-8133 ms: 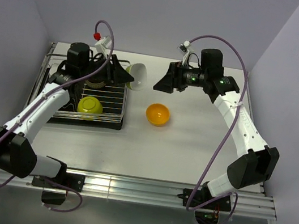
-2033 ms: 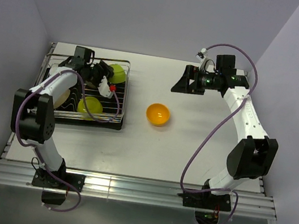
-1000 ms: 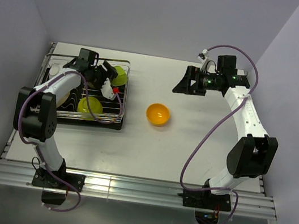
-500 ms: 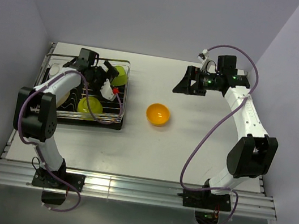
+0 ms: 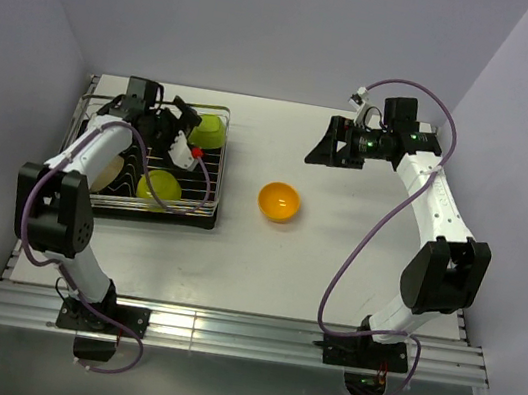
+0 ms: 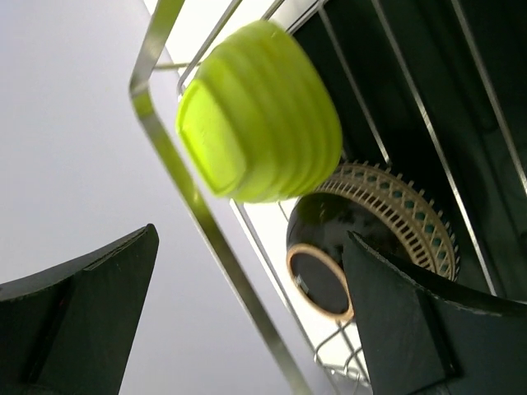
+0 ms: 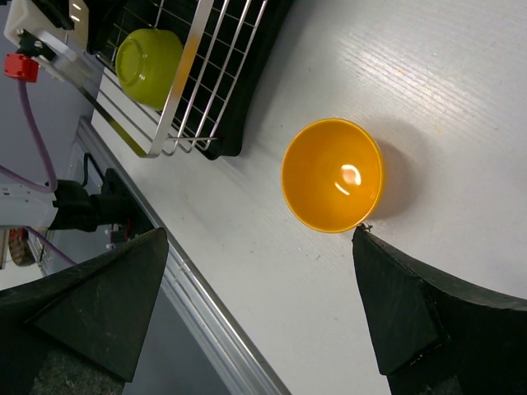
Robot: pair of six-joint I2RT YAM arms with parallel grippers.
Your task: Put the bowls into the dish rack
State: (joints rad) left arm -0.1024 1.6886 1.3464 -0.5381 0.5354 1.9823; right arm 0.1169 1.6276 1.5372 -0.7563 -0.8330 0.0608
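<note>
Round glossy orange bowl [image 5: 279, 201]: plain orange inside and outside.
Round ribbed lime bowl [image 6: 259, 123]: yellow-green, with fine ridges around it.
Round black bowl [image 6: 325, 234]: black outside, tan foot ring, tan lattice band at the rim.
Chrome wire dish rack [image 7: 186, 74]: shiny silver.
Flat drip tray [image 7: 251, 82]: black.
Table [image 5: 335, 260]: white.

Left arm [image 5: 100, 148] and right arm [image 5: 434, 214]: white links, black joints. Purple cable [image 5: 408, 82] along each. Fingers [image 7: 420, 321] black, wedge-shaped. Red connector [image 5: 197, 151] at left wrist.

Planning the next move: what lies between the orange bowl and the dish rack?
Nothing: in the top view, only bare table separates the orange bowl from the dish rack.
</note>
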